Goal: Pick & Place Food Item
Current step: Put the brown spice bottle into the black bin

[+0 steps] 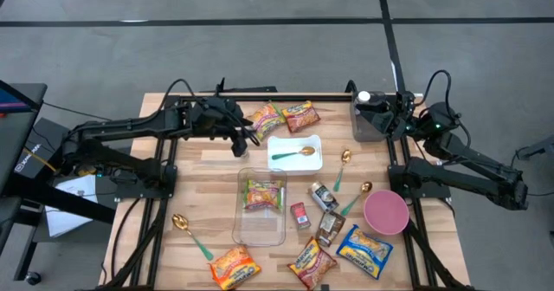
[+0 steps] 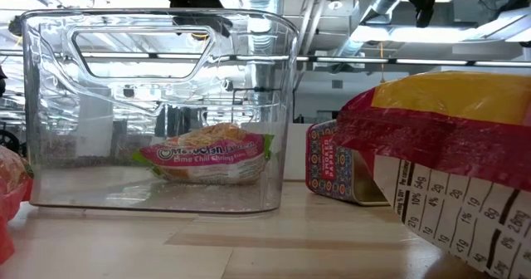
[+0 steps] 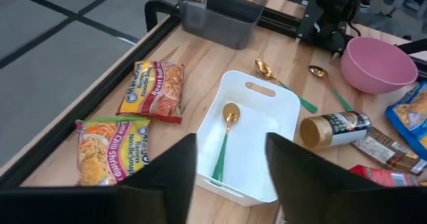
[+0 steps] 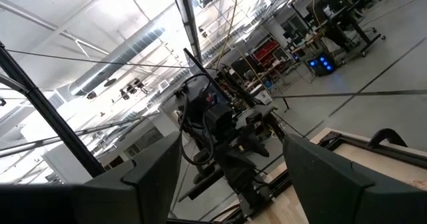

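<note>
A noodle packet with a pink and green wrapper point(image 1: 261, 193) lay inside the clear plastic bin point(image 1: 260, 231) in the middle of the wooden counter point(image 1: 208, 177). Farther back, the left gripper point(image 1: 242, 141) hung just beside the white tray point(image 1: 294, 164), fingers point(image 3: 167, 171) apart and empty. At the far right, the right gripper point(image 1: 394, 111) waited over the grey box point(image 1: 367, 123), fingers point(image 4: 333, 177) apart.

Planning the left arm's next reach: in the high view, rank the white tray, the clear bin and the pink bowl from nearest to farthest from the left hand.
1. White tray, just right of the left hand.
2. Clear bin, toward the front edge.
3. Pink bowl, far right side.
</note>
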`<move>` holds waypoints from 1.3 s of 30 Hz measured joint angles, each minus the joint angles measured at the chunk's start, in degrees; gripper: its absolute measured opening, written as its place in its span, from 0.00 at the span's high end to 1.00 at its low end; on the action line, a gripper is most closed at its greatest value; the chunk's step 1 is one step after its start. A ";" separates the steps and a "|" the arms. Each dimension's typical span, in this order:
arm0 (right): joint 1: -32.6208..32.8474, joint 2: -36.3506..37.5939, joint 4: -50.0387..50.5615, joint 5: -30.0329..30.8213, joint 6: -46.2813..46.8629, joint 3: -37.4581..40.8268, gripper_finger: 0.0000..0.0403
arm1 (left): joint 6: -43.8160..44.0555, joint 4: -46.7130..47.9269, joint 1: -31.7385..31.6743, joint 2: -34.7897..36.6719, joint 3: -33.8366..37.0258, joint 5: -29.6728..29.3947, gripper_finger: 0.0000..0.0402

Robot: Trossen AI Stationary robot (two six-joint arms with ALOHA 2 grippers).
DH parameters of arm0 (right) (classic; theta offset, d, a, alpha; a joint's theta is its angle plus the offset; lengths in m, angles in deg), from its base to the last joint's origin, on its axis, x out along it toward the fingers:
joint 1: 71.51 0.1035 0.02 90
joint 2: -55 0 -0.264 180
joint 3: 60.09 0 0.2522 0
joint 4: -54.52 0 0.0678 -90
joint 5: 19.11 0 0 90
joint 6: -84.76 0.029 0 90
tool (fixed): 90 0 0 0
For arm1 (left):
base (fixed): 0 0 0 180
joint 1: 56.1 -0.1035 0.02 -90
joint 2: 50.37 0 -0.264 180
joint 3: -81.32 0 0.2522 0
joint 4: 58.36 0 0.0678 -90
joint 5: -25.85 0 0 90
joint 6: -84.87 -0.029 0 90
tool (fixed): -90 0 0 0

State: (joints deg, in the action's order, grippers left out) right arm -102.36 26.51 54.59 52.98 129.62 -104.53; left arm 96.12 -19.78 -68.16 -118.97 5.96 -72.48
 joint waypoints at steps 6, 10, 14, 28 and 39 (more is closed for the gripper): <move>0.00 0.02 0.00 0.00 0.15 0.00 0.37 | -6.57 0.50 -0.23 -0.02 -0.17 3.38 0.32; 0.00 0.02 0.00 0.00 0.15 0.00 0.37 | -17.17 5.07 -0.23 -0.61 -3.02 4.25 0.28; 0.00 0.02 -0.02 0.00 0.15 0.00 0.37 | -25.66 9.52 -0.91 -1.52 -4.99 7.58 0.28; 0.13 0.02 -0.02 -1.86 -0.26 0.00 0.37 | -41.34 27.74 -2.36 -19.30 -5.86 6.73 0.22; 1.29 0.02 0.00 -4.54 0.17 0.00 0.37 | -48.50 25.83 -7.07 -26.61 -5.74 6.72 0.22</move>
State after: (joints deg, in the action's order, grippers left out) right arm -101.07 26.53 54.59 48.43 129.80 -104.53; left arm 47.61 6.05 -75.24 -145.58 0.22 -65.76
